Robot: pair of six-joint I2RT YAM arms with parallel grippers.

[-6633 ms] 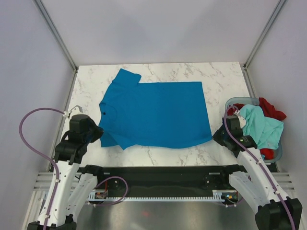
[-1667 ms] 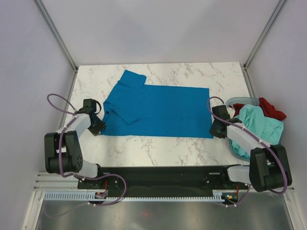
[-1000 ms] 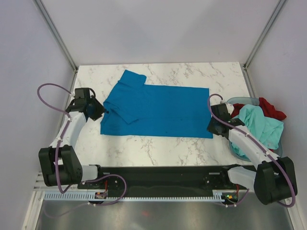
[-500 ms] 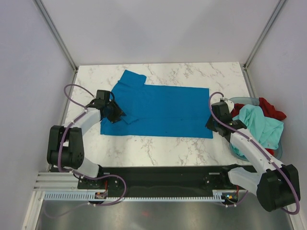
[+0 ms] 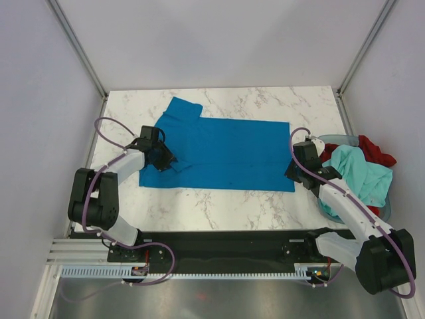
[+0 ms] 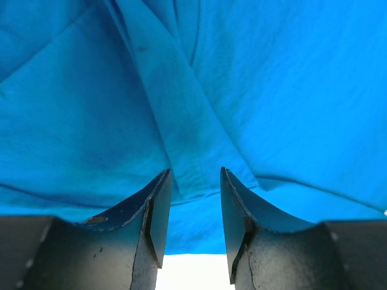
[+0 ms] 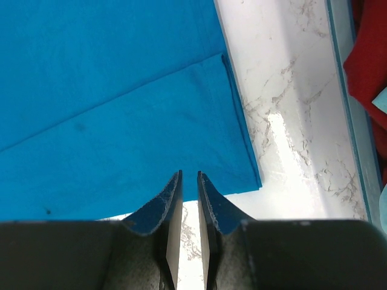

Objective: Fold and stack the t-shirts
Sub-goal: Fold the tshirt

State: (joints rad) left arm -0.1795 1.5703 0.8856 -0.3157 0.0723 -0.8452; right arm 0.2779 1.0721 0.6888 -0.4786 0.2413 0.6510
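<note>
White marbled table (image 5: 219, 199) between pale grey walls carries the work. On the wrist camera, the left gripper (image 6: 193, 172) stands about half open, its jaws set either side of a raised fold at the sleeve end of the blue shirt (image 5: 226, 153); nothing is clamped. The right gripper (image 7: 188, 174) shows only a narrow slit between its jaws, poised at the near right corner of that shirt, the cloth lying flat there; whether the tips touch it I cannot tell. The blue shirt lies in the middle of the table, only its near side folded in lengthwise. A mint shirt (image 5: 362, 173) and a red shirt (image 5: 375, 151) are heaped in the basket (image 5: 323, 141) at the right edge. Count: three shirts, one basket, two grippers.
</note>
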